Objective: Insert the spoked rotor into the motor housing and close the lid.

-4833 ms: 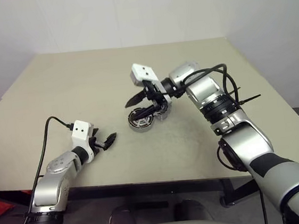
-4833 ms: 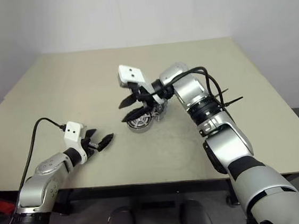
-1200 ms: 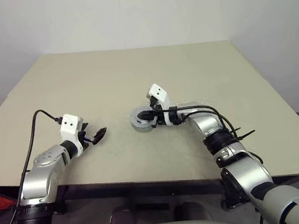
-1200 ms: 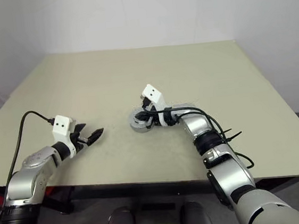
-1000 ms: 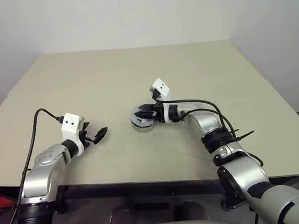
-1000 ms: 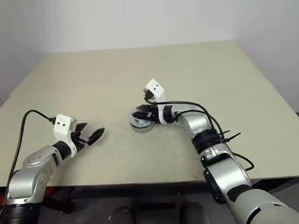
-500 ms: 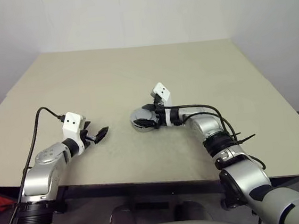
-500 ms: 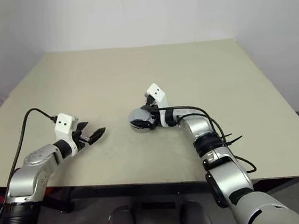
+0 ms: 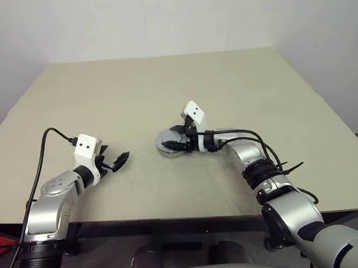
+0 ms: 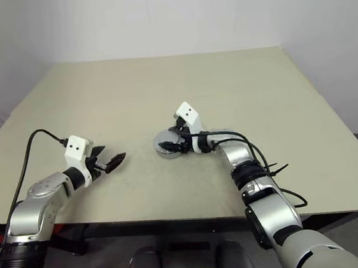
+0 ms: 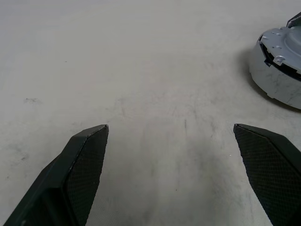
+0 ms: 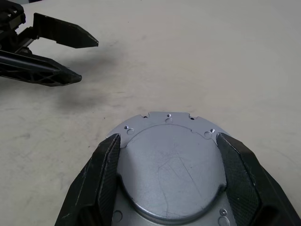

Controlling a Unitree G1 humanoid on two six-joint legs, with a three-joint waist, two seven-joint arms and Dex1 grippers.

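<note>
Right wrist view: one lid [image 12: 171,169] between right hand [image 12: 171,181] fingers; one left hand [image 12: 75,59] open.

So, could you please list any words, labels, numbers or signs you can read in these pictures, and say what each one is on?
There is no readable text.
The lid shows bare grey metal with small holes and faint scratches, no print.
The table carries no label.
The white blocks on both wrists show two dark dots each, no writing.

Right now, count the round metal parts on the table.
1: the closed housing near the table's middle, between the right hand's fingers. Any parts inside it are hidden.
</note>
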